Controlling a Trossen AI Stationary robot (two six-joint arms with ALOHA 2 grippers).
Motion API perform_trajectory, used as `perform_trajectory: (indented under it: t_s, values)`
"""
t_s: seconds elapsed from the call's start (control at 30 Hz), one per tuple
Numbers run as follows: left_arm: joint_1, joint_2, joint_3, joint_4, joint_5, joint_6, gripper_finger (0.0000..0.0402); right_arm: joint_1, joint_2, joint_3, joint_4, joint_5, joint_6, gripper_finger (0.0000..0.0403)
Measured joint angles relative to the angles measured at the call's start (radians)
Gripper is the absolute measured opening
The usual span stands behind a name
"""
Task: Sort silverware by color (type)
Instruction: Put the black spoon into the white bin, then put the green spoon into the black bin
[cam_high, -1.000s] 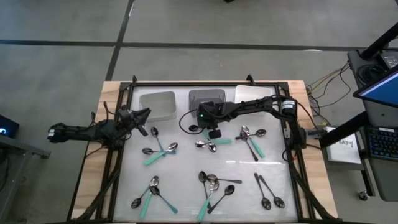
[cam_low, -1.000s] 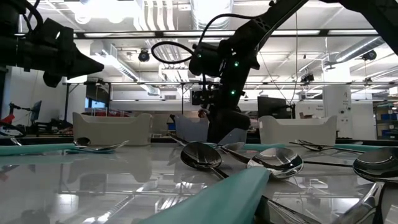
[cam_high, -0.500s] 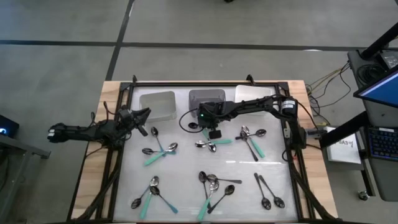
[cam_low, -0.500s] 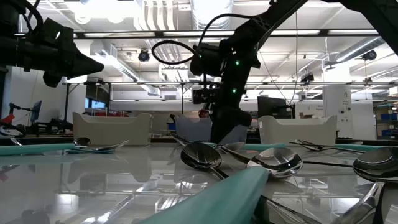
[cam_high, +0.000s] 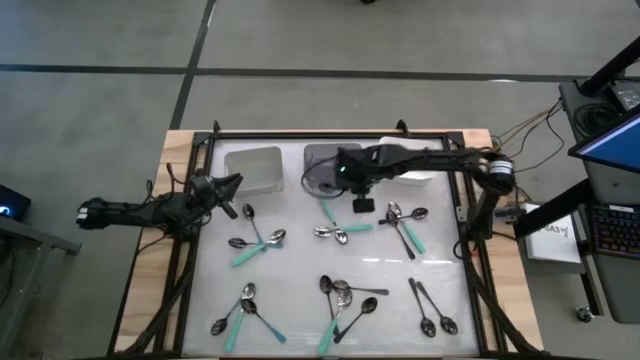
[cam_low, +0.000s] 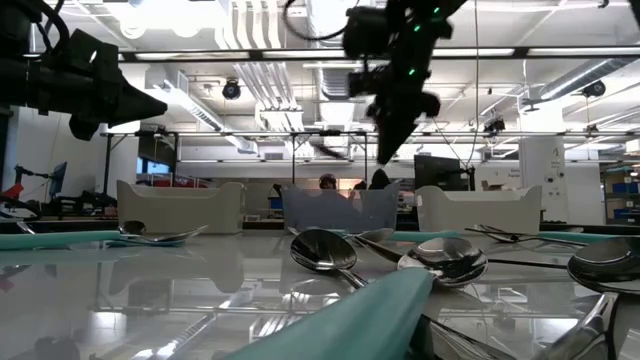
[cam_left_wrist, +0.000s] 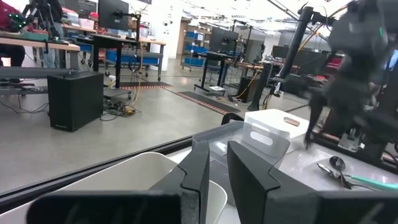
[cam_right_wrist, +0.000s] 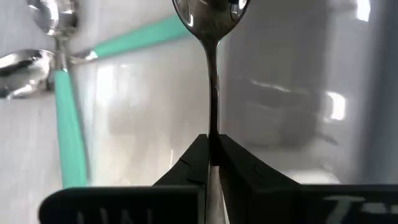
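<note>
My right gripper (cam_high: 354, 186) hangs high above the table's far middle, shut on an all-silver spoon (cam_right_wrist: 212, 68). The spoon's bowl (cam_right_wrist: 211, 11) points down over the near edge of the grey middle bin (cam_high: 332, 160). In the low view the gripper (cam_low: 384, 140) is well above the bins. The other spoons, silver, black and teal-handled, lie flat on the table in loose clusters (cam_high: 255, 243) (cam_high: 340, 300) (cam_high: 405, 220). My left gripper (cam_high: 230, 186) waits near the left white bin (cam_high: 252, 168), holding nothing, with a narrow gap between its fingers (cam_left_wrist: 217, 174). My right gripper pinches the silver spoon's thin handle (cam_right_wrist: 212, 124) between its two fingertips (cam_right_wrist: 198, 155), well back from the bowl. The fingers come from above, pointing down, in line with the handle. The spoon hangs below them, bowl downward and lifted clear of the table.
Three bins stand in a row along the far edge: white (cam_low: 180, 205), grey (cam_low: 335, 210) and white (cam_low: 470, 208). A dark frame (cam_high: 470, 250) borders the table. Two teal-handled spoons lie below the right gripper. Bare table shows at centre left.
My right gripper has risen steeply from table height and moved toward the far edge and the grey bin, after closing. The silver spoon has come up with it, lifted clear of the table and now hanging bowl down.
</note>
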Motion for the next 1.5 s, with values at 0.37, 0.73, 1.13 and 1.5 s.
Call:
perform_trajectory:
  t_s: [0.37,0.73,1.13,1.5]
  values:
    - [0.000,0.000,0.000,0.000,0.000,0.000,0.0041,-0.302,-0.366,-0.231,-0.088,0.056,0.167,0.0013]
    - [0.000,0.000,0.000,0.000,0.000,0.000,0.0041,-0.388,-0.553,-0.611,0.111,0.079,0.198,0.0013]
    - [0.000,0.000,0.000,0.000,0.000,0.000,0.0041,-0.390,-0.515,-0.629,0.197,0.217,0.173,0.0036]
    - [0.000,0.000,0.000,0.000,0.000,0.000,0.0041,-0.379,-0.498,-0.570,0.202,0.035,0.395,0.0094]
